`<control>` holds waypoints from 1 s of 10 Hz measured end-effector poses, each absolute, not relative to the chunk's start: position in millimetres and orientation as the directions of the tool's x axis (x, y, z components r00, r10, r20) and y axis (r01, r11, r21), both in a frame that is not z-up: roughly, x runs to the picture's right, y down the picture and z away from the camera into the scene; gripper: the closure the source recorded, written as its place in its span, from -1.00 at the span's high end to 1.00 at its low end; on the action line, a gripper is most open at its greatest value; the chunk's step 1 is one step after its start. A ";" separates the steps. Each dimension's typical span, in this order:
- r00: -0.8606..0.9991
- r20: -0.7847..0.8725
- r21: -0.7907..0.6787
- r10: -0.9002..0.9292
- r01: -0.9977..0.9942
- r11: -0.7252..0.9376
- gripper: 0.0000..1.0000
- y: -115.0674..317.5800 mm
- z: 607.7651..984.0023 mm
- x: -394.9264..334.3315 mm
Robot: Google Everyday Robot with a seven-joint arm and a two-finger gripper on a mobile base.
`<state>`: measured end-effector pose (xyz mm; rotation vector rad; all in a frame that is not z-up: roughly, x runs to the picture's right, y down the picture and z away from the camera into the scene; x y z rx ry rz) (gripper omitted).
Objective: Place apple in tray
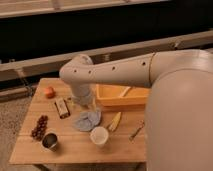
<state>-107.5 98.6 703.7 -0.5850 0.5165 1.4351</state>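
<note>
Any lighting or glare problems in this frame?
Camera view: warm even light on the table, dark background, no glare. The apple is lit; the arm hides the right end of the tray; the pincer hangs over the table beside it.
</note>
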 end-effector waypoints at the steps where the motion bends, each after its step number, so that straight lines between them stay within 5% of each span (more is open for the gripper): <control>1: 0.086 -0.640 -0.074 0.763 -0.996 0.049 0.30 97.2 704.3 -108.9; 10: 0.344 -0.401 -0.331 0.849 -0.919 0.216 0.30 44.6 772.8 -273.2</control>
